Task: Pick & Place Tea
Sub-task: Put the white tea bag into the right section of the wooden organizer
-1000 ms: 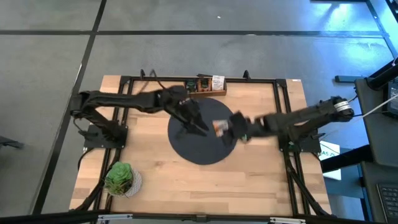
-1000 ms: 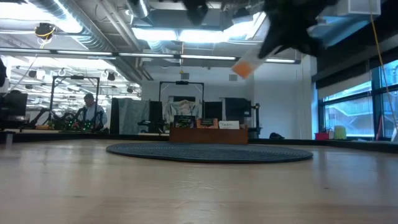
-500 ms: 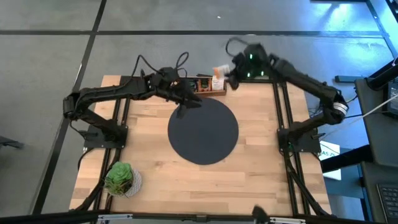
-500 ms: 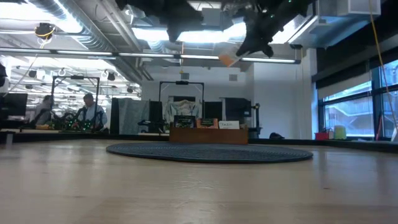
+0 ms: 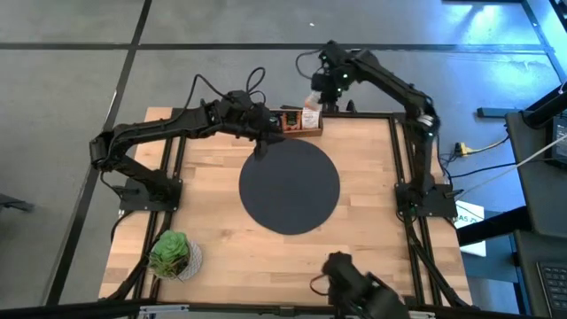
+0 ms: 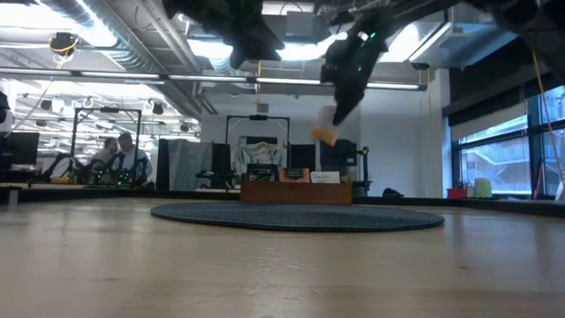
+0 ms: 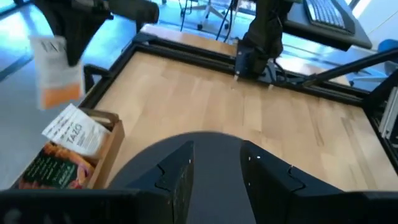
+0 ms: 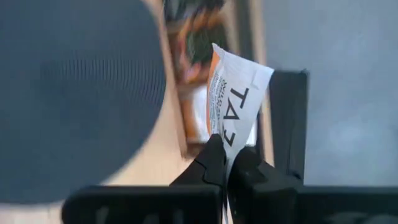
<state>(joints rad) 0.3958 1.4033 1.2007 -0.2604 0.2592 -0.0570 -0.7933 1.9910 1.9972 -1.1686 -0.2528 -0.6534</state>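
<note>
My right gripper [image 5: 319,91] hangs over the table's far edge, shut on a white-and-orange tea packet [image 5: 311,100]. That packet hangs above the wooden box [image 5: 297,122] of tea packets; it also shows in the low view [image 6: 324,126] and the left wrist view [image 7: 59,68]. The box holds a white packet [image 7: 78,130] and orange and dark ones. My left gripper [image 5: 266,142] hovers over the far-left rim of the black round mat [image 5: 290,186]. It is open and empty, and its fingers [image 7: 180,177] stand apart. My right gripper [image 8: 225,152] pinches the tea packet by its white end [image 8: 229,138] between the two fingers [image 8: 211,165]. The fingers come from above. The packet is lifted clear and hangs below them with its orange end [image 6: 323,135] lowest.
A green plant [image 5: 171,252] sits at the table's near-left corner. The black frame rails [image 5: 403,159] run along the table's sides. A dark blurred shape [image 5: 359,282] shows at the near edge. Bare wood lies around the mat. People sit in the room beyond [image 6: 124,159].
My right gripper carried the packet from above the mat's right part toward the far edge, ending over the box, still shut on it. My left gripper drew back from the mat's middle toward its far-left rim. A dark shape has appeared at the near edge.
</note>
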